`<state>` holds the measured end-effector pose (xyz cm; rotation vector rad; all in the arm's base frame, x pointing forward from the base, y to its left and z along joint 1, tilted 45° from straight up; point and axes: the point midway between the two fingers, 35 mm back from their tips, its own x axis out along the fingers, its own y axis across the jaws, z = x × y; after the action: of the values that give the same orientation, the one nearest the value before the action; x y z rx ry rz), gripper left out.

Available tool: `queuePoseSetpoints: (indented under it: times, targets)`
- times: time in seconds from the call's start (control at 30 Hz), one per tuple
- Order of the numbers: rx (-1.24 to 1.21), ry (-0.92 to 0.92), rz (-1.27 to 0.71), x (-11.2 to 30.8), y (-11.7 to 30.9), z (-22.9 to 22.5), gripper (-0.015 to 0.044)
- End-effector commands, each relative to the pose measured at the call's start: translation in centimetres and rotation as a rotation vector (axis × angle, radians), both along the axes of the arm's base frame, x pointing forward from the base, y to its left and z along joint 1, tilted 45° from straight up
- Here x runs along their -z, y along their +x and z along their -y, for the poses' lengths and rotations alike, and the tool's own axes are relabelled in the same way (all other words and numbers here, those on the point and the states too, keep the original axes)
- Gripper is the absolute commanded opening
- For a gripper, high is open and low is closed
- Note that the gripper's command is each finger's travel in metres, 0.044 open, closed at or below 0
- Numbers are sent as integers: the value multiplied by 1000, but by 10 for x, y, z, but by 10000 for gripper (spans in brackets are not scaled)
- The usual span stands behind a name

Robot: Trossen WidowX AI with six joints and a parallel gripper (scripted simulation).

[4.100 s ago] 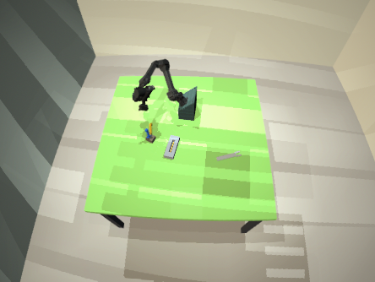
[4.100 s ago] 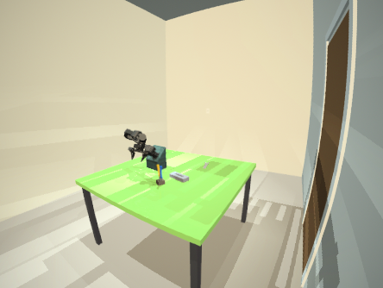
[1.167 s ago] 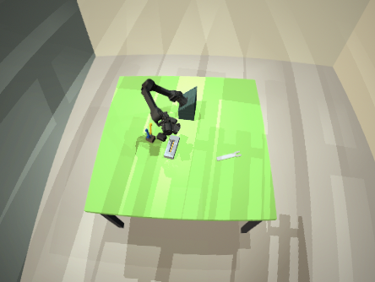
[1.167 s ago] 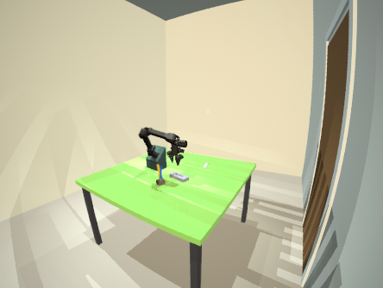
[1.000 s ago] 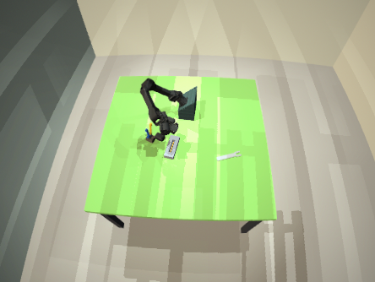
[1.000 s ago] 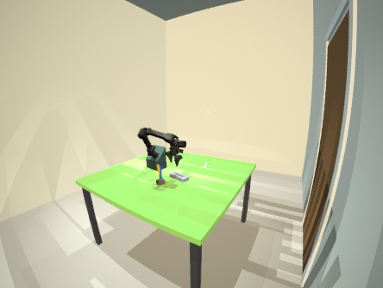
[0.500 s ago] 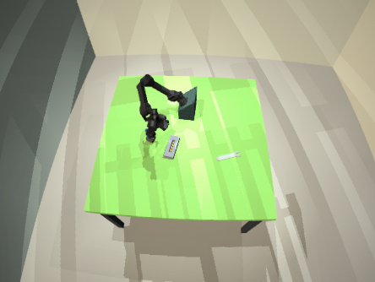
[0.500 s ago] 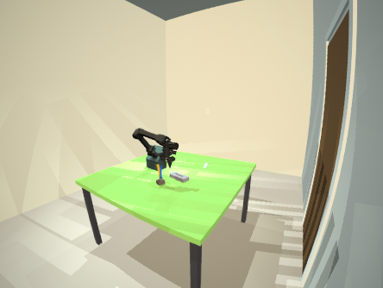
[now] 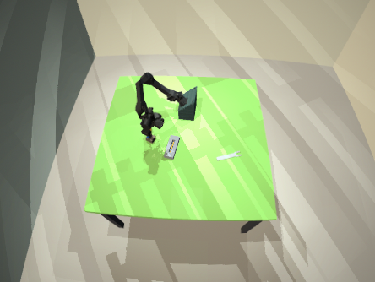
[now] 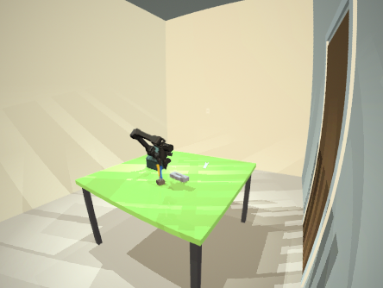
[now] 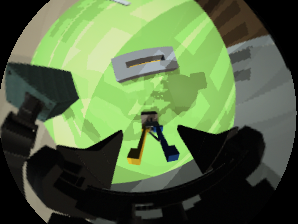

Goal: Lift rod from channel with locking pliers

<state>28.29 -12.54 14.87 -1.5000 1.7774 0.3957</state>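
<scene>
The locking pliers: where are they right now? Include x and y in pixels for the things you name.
In the wrist view, the locking pliers (image 10: 159, 171) (image 11: 144, 137) stand handles-up in the small brown holster (image 9: 150, 138) (image 10: 160, 182) (image 11: 149, 117), between the hand's (image 11: 150, 131) open fingers and below the grey channel block (image 9: 168, 154) (image 10: 179, 178) (image 11: 122, 72).

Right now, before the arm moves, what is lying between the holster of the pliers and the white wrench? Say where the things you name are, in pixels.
The grey channel block (image 9: 168, 154) (image 10: 185, 178) (image 11: 120, 70) lies between the holster (image 9: 152, 139) (image 10: 160, 182) (image 11: 149, 118) and the wrench (image 9: 228, 156) (image 10: 206, 165) (image 11: 119, 2); the top view shows this.
</scene>
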Motion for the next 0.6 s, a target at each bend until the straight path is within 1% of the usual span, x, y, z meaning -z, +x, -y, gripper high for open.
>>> queuePoseSetpoints:
  times: [0.0, 0.17, 0.57]
  targets:
    - [2, -3, 7, -11, -6, 10, 440]
    - [2, -4, 7, -23, -12, 22, 440]
    - [2, -4, 7, -17, -12, 28, 440]
